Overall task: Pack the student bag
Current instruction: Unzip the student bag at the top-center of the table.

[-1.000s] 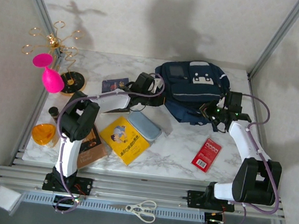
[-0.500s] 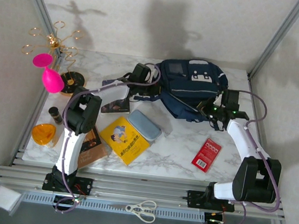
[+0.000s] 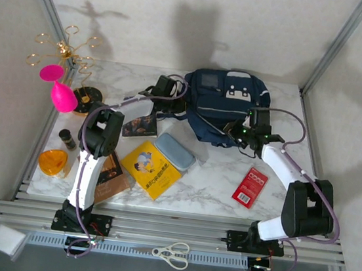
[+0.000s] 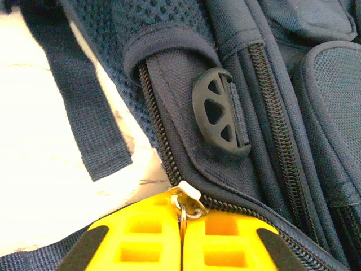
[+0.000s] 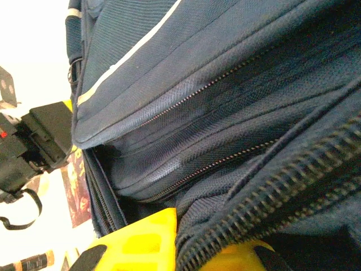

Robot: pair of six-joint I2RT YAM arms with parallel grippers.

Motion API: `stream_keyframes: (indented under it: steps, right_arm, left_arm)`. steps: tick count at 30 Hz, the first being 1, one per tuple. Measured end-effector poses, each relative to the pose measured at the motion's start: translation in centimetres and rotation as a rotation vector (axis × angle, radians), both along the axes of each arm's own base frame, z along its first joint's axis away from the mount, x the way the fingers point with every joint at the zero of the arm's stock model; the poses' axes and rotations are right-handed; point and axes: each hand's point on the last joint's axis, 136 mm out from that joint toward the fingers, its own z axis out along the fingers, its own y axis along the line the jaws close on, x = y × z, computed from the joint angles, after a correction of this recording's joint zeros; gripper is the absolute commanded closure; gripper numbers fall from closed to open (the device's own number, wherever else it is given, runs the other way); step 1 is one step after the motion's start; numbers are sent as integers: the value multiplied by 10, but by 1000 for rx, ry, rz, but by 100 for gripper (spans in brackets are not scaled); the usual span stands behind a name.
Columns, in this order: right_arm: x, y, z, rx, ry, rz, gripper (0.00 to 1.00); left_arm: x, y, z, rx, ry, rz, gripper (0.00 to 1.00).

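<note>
From above: touching the bag, set just right of the left pincer and ahead-left of the right pincer.

Left wrist: pinching a zip pull between fingers pressed together, with bag fabric lying just ahead and a strap trailing ahead-left over the table.

Right wrist: nipping the bag's zip edge between nearly closed fingers, with the bag bulking just ahead.
</note>
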Motion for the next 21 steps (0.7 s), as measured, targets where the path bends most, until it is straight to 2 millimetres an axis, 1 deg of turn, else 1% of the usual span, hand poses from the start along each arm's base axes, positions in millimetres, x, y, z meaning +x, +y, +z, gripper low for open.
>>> stream_keyframes:
  steps: [2,3,5,7,8,10,12,13,14,15,16,17,19,21]
  right_arm:
    - [-2,-5,-6,-22,22,-14,61]
    - [-2,-9,-8,-34,29,-25,53]
    - [-2,-16,-8,-56,33,-34,43]
    - [-3,-24,-4,-82,23,-41,36]
    - [-4,-26,-1,-94,14,-39,34]
    - [-9,-27,10,-110,-10,-17,28]
    - [-16,-21,21,-125,-43,25,24]
    - [-22,-14,25,-129,-55,56,23]
    - [-28,-7,28,-133,-63,88,22]
    - [-35,4,30,-134,-71,129,22]
    - [-43,14,30,-133,-74,170,22]
    - [-53,27,28,-129,-74,218,22]
    - [-78,53,19,-131,-65,325,21]
    - [-113,83,5,-127,-35,454,21]
  left_arm:
    - [1,8,0,6,7,25,60]
    - [1,16,1,10,8,41,56]
    - [-7,37,4,23,14,77,52]
    - [-26,61,16,30,17,116,50]
    - [-38,71,26,28,8,136,50]
    - [-63,83,50,7,-21,164,48]
    - [-93,87,79,-29,-69,188,41]
    - [-110,88,91,-50,-92,201,40]
    - [-124,88,98,-68,-102,215,40]
    - [-145,87,103,-90,-109,227,39]
    - [-159,85,104,-105,-108,234,38]
    - [-177,85,102,-118,-97,244,38]
    - [-208,86,88,-133,-56,266,38]
    - [-239,94,66,-140,3,305,38]
